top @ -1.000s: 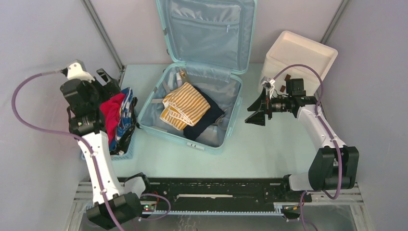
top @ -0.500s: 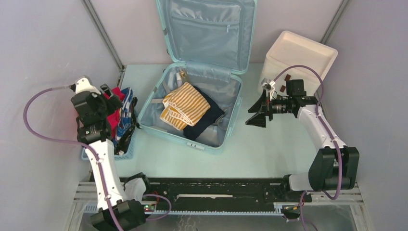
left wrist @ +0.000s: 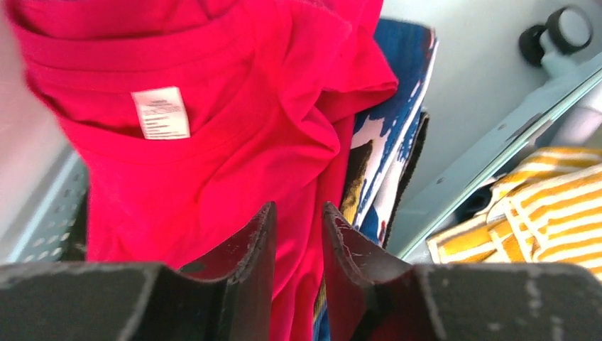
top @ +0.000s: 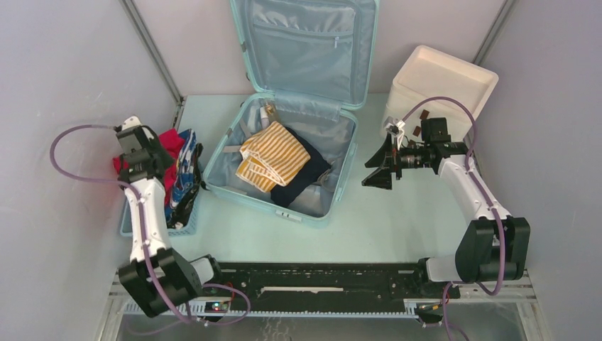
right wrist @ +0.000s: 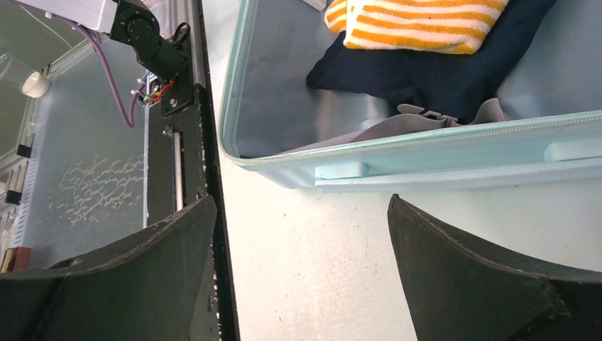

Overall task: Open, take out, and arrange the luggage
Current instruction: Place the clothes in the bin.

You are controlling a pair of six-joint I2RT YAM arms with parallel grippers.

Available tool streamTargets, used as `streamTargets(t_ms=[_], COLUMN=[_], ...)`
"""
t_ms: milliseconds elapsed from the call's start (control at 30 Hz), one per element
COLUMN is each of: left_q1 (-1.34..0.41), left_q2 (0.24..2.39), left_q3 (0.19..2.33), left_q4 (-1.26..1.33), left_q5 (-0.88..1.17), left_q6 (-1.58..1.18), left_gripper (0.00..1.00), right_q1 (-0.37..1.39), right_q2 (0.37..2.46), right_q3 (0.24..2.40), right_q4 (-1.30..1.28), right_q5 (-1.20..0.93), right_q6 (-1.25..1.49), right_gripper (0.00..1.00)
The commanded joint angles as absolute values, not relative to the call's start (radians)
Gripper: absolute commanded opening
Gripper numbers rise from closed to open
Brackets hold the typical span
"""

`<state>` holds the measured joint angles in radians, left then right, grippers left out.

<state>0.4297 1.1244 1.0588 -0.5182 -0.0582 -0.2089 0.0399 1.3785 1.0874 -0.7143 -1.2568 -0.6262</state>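
The luggage [top: 314,212], a pale mint suitcase, lies open at the table's middle with its lid [top: 305,50] raised against the back wall. A yellow-striped garment [top: 273,156] rests on a navy one [top: 307,177] inside. My left gripper [top: 157,155] hovers over a red shirt [top: 170,138] on the blue basket [top: 181,226]. In the left wrist view its jaws [left wrist: 298,213] stand a narrow gap apart, with the red shirt [left wrist: 213,142] below them. My right gripper [top: 375,168] is wide open and empty beside the suitcase's right wall [right wrist: 426,145].
A cream-white box [top: 444,78] stands at the back right behind the right arm. A blue patterned cloth [top: 186,153] is stacked in the basket beside the shirt. A suitcase wheel [left wrist: 561,32] shows near the basket. The black rail [top: 319,280] runs along the near edge.
The left arm has moved down over the basket while its jaws narrowed from wide open. The red shirt lies lower on the pile. The right arm has not moved.
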Motion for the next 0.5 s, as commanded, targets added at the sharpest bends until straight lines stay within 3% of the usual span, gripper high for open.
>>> streamTargets(t_ms=[0,133,300,467], left_q1=[0.438,0.437,0.437,0.438], left_q2=[1.228,1.246,1.163,1.045], left_q3=[1.028,1.007,1.018,1.091], left_q4=[-0.521,-0.529,-0.54,-0.567], left_q5=[0.053,0.152,0.18,0.193], left_q6=[-0.215,-0.226,-0.244,-0.265], left_gripper=[0.34,0.42,0.76,0.93], right_q1=[0.039,0.026,0.022,0.02], right_q2=[1.334,1.326,1.324,1.313], right_q3=[1.126,1.126,1.126,1.126], right_q4=[-0.714,-0.728,-0.736,-0.738], right_q5=[-1.255,-1.261,-1.267,-1.26], right_q6=[-0.64,-0.649,-0.657,-0.659], right_gripper=[1.0,1.0,1.0,1.0])
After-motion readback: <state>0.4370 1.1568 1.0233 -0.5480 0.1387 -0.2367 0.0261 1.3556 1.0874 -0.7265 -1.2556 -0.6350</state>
